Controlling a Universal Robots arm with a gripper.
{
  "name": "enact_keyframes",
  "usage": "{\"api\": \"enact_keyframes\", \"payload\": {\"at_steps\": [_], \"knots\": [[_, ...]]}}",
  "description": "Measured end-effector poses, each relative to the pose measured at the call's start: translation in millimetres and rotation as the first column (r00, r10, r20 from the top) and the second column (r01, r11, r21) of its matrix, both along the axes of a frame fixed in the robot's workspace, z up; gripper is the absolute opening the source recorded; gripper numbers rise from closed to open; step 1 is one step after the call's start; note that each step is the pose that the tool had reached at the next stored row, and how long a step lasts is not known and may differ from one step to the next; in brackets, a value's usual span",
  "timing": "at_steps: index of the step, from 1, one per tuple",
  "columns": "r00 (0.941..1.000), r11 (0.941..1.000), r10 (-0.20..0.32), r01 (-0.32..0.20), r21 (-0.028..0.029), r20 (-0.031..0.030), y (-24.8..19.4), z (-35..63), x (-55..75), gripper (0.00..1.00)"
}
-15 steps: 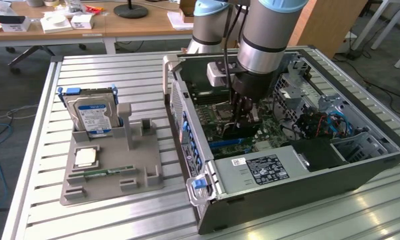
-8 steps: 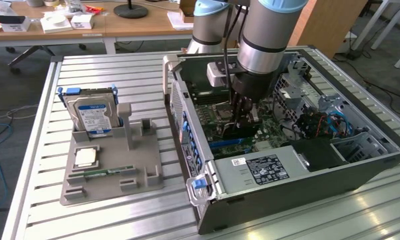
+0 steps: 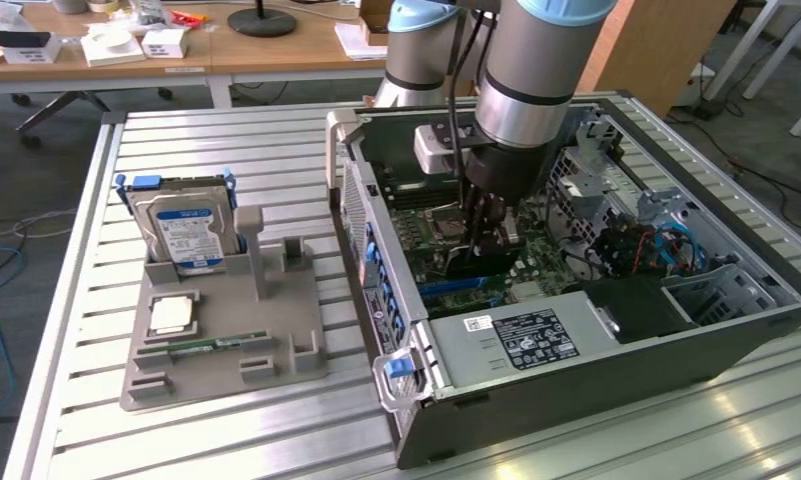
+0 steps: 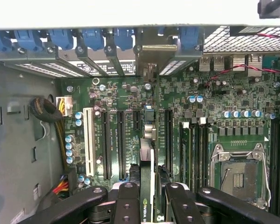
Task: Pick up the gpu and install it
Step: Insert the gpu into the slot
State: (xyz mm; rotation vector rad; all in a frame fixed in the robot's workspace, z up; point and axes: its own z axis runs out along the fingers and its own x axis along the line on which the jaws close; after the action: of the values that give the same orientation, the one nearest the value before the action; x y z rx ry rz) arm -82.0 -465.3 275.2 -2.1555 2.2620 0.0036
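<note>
Holding the gpu (image 4: 146, 207) edge-on, the gripper (image 4: 150, 190) is clamping it above the motherboard (image 4: 214, 98). Judging by this, keeping the card upright and aligned over its slot is mattering most.

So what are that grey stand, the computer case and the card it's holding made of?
The stand: matte grey plastic, possibly 3D-printed, judging by its dull uniform colour and chunky slots. The case: likely coated sheet metal, with thin dark walls and folded edges. The gpu, clamped in the end effector: green circuit board seen edge-on, probably fibreglass laminate.
</note>
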Motion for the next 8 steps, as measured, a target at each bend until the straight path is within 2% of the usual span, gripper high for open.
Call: {"api": "enact_keyframes", "payload": {"at_steps": [8], "knots": [[1.0000, 1.0000, 0.002, -0.002, 0.0003, 0.0002, 0.4, -0.1, 0.1, 0.25]]}}
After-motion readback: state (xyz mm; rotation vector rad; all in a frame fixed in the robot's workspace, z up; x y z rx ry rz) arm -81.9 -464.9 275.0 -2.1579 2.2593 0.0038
